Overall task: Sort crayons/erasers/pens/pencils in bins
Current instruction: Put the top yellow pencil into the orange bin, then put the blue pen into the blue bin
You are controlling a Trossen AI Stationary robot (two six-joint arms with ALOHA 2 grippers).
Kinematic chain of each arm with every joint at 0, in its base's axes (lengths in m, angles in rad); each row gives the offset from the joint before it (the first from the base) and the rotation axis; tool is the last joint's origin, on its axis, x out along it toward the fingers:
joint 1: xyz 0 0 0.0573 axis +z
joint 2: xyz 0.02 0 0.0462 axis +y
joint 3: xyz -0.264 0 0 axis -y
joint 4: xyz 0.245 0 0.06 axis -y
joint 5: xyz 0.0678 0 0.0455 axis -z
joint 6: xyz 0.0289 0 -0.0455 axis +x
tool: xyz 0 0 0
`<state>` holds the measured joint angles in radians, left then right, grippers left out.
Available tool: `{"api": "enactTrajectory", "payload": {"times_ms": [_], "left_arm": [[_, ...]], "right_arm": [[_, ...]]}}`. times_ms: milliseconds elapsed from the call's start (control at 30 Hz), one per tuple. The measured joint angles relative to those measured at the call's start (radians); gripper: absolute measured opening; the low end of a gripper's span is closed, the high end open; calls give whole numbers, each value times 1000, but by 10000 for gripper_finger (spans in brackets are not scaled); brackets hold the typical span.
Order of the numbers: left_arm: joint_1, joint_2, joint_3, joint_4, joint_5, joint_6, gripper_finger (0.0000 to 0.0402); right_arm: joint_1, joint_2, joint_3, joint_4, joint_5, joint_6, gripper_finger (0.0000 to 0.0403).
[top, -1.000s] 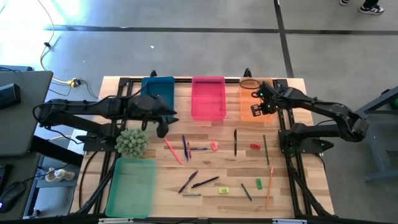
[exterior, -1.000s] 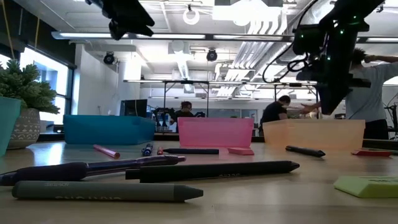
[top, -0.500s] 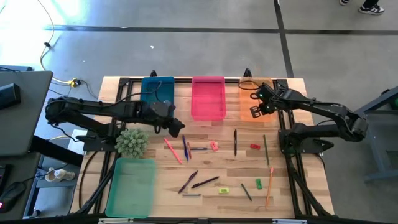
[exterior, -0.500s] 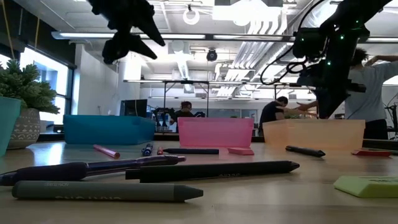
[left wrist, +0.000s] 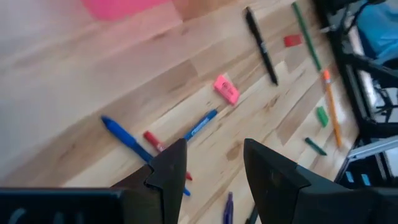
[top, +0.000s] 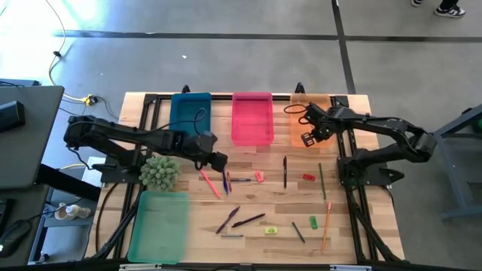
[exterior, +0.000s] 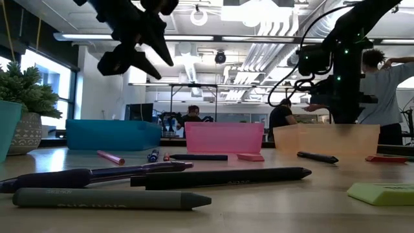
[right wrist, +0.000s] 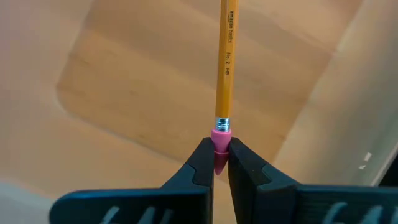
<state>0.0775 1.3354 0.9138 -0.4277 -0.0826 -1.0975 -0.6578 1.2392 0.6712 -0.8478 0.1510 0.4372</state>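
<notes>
While the right claw (right wrist: 214, 163) hangs over the orange bin (top: 300, 129) clamped on a yellow pencil (right wrist: 226, 62) by its eraser end, next is likely release; left claw (left wrist: 214, 163), fingers apart, hovers above the blue pen (left wrist: 127, 142) for pickup

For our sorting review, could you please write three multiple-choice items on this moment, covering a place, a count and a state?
1. The right hand is over which bin?
A. blue
B. orange
C. green

2. How many bins are on the table?
A. three
B. four
C. five

3. The left hand is:
A. open and empty
B. shut on a pen
C. shut on an eraser

B: the high view shows it above the orange bin, gripping a pencil.
B: blue, pink, orange, green.
A: the wrist view shows a bare gap between its fingers.
</notes>
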Motion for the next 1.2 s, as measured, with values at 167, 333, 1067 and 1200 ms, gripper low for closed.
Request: {"api": "enactTrajectory", "payload": {"times_ms": [167, 333, 1067, 1200], "left_arm": [[-22, 37, 0, -3, -1, -66, 146], [-27, 85, 0, -32, 2, -130, 146], [-81, 146, 51, -25, 106, -218, 118], [-80, 146, 105, -41, 102, -201, 112]], "right_arm": [[-17, 0, 0, 0, -26, -40, 9], [-45, 23, 1, 1, -26, -79, 20], [-57, 56, 1, -2, -35, -125, 136], [-57, 31, 2, -1, -52, -124, 138]]}}
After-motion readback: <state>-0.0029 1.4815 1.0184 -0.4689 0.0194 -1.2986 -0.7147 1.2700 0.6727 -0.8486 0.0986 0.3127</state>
